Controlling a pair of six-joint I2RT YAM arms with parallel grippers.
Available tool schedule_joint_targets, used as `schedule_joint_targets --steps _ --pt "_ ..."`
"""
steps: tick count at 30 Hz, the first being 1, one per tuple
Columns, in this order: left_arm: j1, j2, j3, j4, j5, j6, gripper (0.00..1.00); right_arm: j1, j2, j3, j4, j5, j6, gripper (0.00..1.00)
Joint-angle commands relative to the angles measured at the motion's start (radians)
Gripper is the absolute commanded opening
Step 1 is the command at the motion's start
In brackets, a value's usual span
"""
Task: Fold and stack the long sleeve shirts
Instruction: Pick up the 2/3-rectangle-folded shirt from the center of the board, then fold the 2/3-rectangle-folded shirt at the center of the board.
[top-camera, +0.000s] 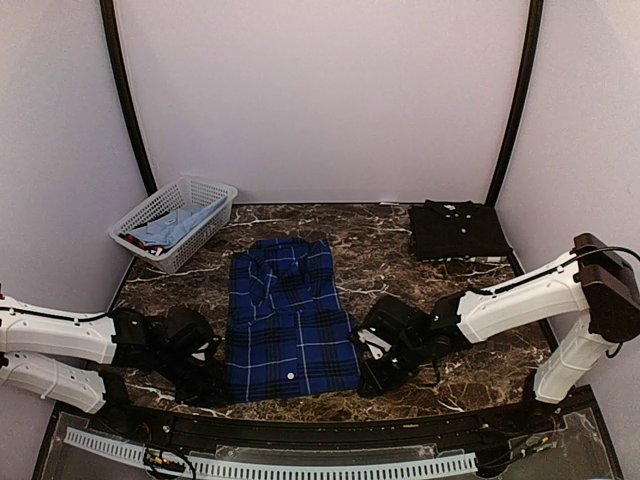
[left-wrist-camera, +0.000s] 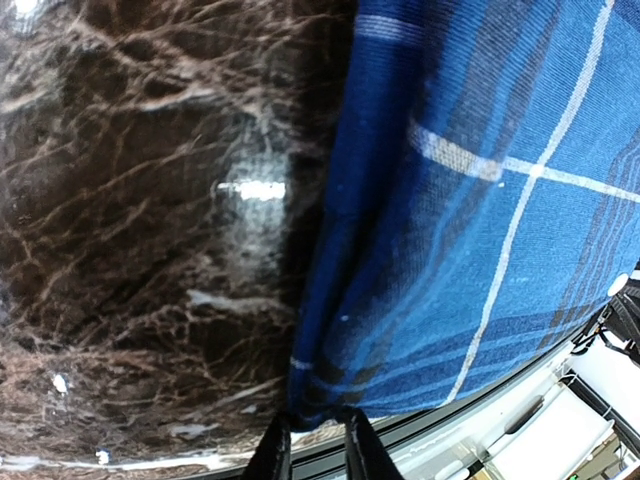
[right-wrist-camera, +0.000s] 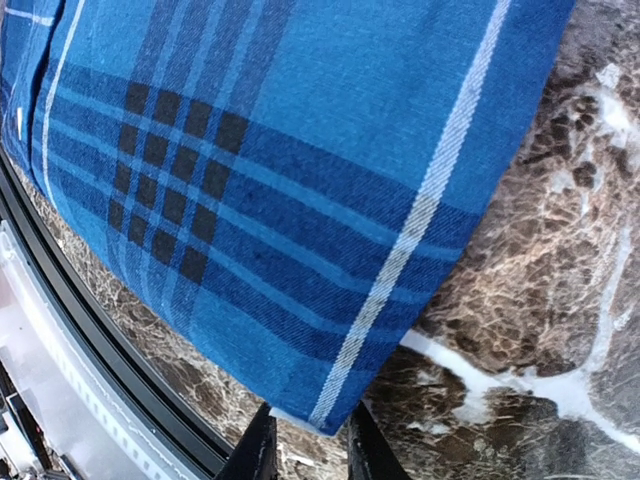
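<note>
1. Two claws sit low at the near edge of the dark marbled desk, one at each near corner of the plaid shirt.
2. The left claw is open at the shirt's near left corner. The cloth bunches and creases into the gap between its fingers.
3. The right claw has the near right corner of the hem lying between its fingers. The cloth lies flat there, and I cannot tell whether it is pinched or only straddled.
4. The plaid shirt lies folded into a rectangle at the middle of the desk, collar at the far end, with a white button near the hem.
5. At the far left stands a white lattice basket. It holds pale blue cloth and, at its near end, something dark with red, too small to tell.
6. At the far right the black shirt lies folded flat on the desk, well apart from the plaid one. The pale strip at its near edge is too small to read.
</note>
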Motion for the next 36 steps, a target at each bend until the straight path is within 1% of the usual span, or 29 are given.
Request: schedule_joint_targets --steps 1,5,7,11,14,23,29,33,36 --pt "-0.005 0.004 -0.023 -0.021 -0.014 -0.01 0.16 0.011 0.001 -0.009 0.024 0.043 0.008 0.21" --pt "-0.005 -0.009 -0.021 -0.03 -0.024 -0.017 0.09 0.01 0.006 0.006 0.014 0.068 -0.002 0.16" --pt "-0.004 -0.02 -0.02 -0.036 -0.032 -0.021 0.07 0.012 0.007 0.011 0.012 0.074 -0.005 0.13" --pt "-0.005 -0.036 -0.019 -0.046 -0.043 -0.028 0.02 0.012 0.004 0.012 0.016 0.083 -0.007 0.06" --pt "-0.005 -0.048 -0.01 -0.058 -0.055 -0.029 0.0 0.013 -0.005 0.012 0.019 0.093 -0.007 0.0" --pt "-0.005 -0.057 0.051 -0.113 -0.091 0.003 0.0 0.02 -0.065 -0.005 0.017 0.124 0.007 0.0" --pt "-0.006 -0.123 0.084 -0.164 -0.109 0.009 0.0 0.047 -0.122 -0.014 -0.007 0.146 0.027 0.0" --pt "-0.029 -0.174 0.152 -0.252 -0.137 0.011 0.0 0.066 -0.197 -0.01 -0.05 0.167 0.071 0.0" --pt "-0.042 -0.198 0.234 -0.336 -0.168 0.017 0.0 0.067 -0.257 0.045 -0.126 0.216 0.076 0.0"
